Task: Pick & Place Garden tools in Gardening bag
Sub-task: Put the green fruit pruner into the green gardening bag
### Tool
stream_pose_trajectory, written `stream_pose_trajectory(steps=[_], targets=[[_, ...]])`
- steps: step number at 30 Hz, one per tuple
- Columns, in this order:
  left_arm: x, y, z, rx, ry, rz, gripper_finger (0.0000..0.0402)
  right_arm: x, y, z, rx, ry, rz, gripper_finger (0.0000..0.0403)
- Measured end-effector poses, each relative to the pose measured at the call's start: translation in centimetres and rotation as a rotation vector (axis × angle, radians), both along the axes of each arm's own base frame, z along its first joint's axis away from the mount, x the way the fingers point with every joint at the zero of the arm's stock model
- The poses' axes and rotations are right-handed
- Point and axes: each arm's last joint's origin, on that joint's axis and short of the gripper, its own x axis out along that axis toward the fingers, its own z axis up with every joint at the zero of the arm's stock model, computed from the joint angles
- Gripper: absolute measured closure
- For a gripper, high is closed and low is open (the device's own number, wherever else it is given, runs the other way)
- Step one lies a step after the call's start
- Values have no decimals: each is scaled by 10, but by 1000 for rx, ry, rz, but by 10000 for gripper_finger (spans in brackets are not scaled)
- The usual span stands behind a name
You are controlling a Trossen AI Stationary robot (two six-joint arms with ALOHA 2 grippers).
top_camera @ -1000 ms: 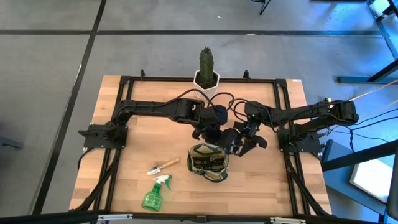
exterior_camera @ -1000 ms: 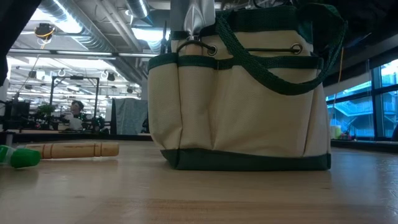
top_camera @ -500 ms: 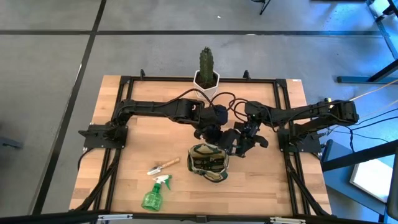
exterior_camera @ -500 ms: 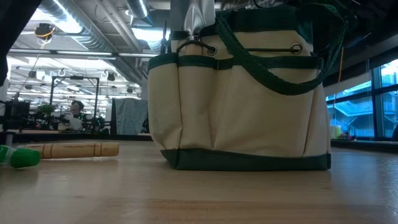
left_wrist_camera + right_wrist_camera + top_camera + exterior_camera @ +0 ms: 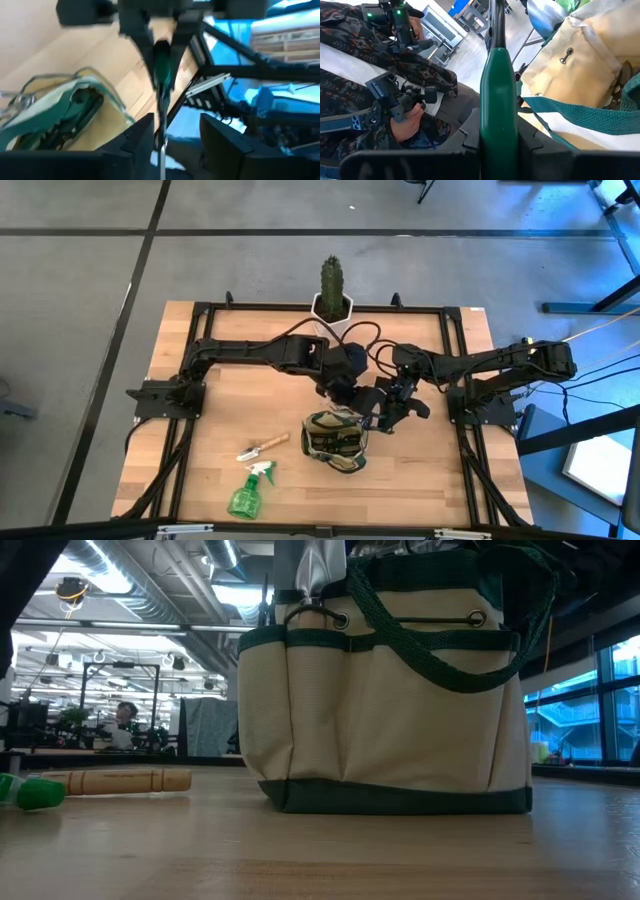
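Observation:
The olive-and-tan gardening bag (image 5: 335,440) stands on the table, with a silver tool (image 5: 315,565) upright in it. My right gripper (image 5: 378,408) is just past the bag's far right rim, shut on a green-handled tool (image 5: 498,100). My left gripper (image 5: 345,392) is open right beside it. In the left wrist view its fingers (image 5: 142,142) stand on either side of that tool's thin metal shaft (image 5: 162,135). A wooden-handled trowel (image 5: 262,447) and the green spray bottle (image 5: 248,492) lie on the table to the bag's left. My right gripper pinches the tool's green handle (image 5: 498,117) between its two fingers. The handle runs forward along the fingers, toward my left gripper. The tool is lifted clear of the table beside the bag's rim (image 5: 570,115). My left gripper: I cannot tell whether a finger touches the shaft.
A green cactus in a white pot (image 5: 332,292) stands at the table's far edge. The black frame rail (image 5: 300,307) runs around the tabletop. A person holding controllers (image 5: 405,107) shows beyond the table in the right wrist view.
My left gripper has barely moved. The bag, the trowel and the spray bottle have stayed where they were.

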Motion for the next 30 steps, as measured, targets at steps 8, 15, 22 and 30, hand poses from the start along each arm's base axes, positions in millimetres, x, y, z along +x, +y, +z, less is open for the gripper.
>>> stream_pose_trajectory(steps=[8,15,22,30], targets=[[-5,-1,-5,9,63,-25,173,0,0,0,0,-1,3,351],[-5,-2,-4,18,54,-36,151,0,0,0,-9,-1,-19,351],[-4,-4,-6,22,53,-48,151,1,-1,0,-19,-1,-45,351],[6,-17,-22,33,70,-95,151,1,-1,0,-18,-9,-41,351]])
